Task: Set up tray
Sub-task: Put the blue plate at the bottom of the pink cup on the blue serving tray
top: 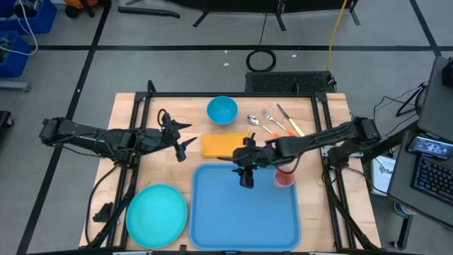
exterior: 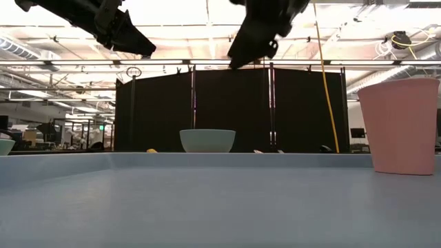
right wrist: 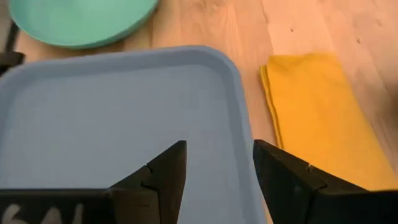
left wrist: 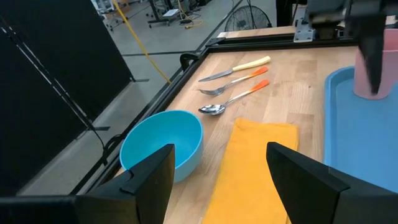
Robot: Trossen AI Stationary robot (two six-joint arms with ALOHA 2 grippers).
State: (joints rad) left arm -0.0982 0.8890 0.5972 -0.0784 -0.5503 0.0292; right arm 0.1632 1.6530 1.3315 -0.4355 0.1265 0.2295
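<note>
Wooden bench [top: 333, 212] carries the blue tray [top: 244, 219] at its near middle, a pink cup [top: 284, 178] standing in the tray's far right corner. Right pincer [top: 245, 178] hangs spread and empty over the tray's far edge; left pincer [top: 182, 139] hovers spread beside the yellow napkin [top: 223, 145].

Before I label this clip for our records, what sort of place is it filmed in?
Probably a robotics lab or workshop, not a dining room. A wooden table sits in a black frame on a taped concrete floor, dark partition screens stand behind it, and the low view shows open ceilings with industrial lighting.
</note>
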